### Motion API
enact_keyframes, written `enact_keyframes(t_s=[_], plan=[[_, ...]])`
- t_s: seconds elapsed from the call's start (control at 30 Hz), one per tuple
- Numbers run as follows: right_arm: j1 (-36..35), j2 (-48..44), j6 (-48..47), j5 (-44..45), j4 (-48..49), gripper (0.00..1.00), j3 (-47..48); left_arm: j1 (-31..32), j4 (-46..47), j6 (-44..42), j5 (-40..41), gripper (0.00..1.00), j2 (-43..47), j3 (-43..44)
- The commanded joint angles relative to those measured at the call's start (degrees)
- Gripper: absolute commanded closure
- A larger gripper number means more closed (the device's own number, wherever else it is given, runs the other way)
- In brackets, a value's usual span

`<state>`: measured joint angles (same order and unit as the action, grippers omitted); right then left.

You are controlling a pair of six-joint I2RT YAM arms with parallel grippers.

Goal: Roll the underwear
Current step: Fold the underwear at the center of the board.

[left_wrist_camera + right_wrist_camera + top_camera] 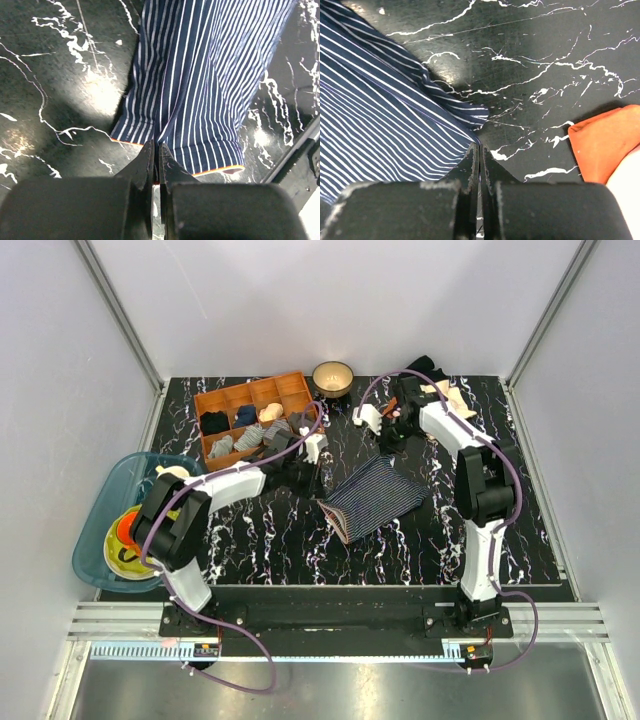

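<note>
Item: underwear (pixel 372 498), navy with pale pinstripes and a thin reddish edge, is lying flat and unrolled on the black marbled table (pixel 250 540), just off centre toward 3 o'clock, its long axis running from 7 to 1 o'clock. Left gripper (pixel 308 472) is sitting at the garment's 10 o'clock, close beside its near-left corner; in the left wrist view its fingers (pixel 145 165) are pressing together with no gap, the tips meeting the striped hem (pixel 200 75), and a fold of cloth is pinched between them. Right gripper (pixel 388 440) is sitting at the garment's 12 o'clock; in the right wrist view the jaws are likewise closing fully, the tips (pixel 479 150) pinching a rumpled corner of the underwear (pixel 380 100). Orange cloth (pixel 605 145) is lying at 3 o'clock in that view. Compartment box (pixel 255 390) with small cloth rolls is standing at the table's 10 o'clock, a bowl (pixel 332 377) at 12 o'clock, a blue tub (pixel 95 530) at 9 o'clock.
</note>
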<state>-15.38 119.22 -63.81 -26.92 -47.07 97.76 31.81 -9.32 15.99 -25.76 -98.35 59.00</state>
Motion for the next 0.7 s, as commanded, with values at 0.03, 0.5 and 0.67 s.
enact_keyframes(t_s=[0.03,0.5,0.67], plan=[[-0.4,2.2,3.3,2.6,2.9,1.0,3.6,-1.2,-2.8,-2.5,1.1,1.0,-3.2,3.7],[-1.7,3.4,9.1,5.9,4.4,0.78,5.7,-1.8,-4.2,-3.0,5.8,0.58,-5.1,5.5],[-1.7,0.7,8.8,4.1,2.9,0.64,5.5,-2.4,-5.6,-5.1,8.3,0.43,-2.6,6.3]])
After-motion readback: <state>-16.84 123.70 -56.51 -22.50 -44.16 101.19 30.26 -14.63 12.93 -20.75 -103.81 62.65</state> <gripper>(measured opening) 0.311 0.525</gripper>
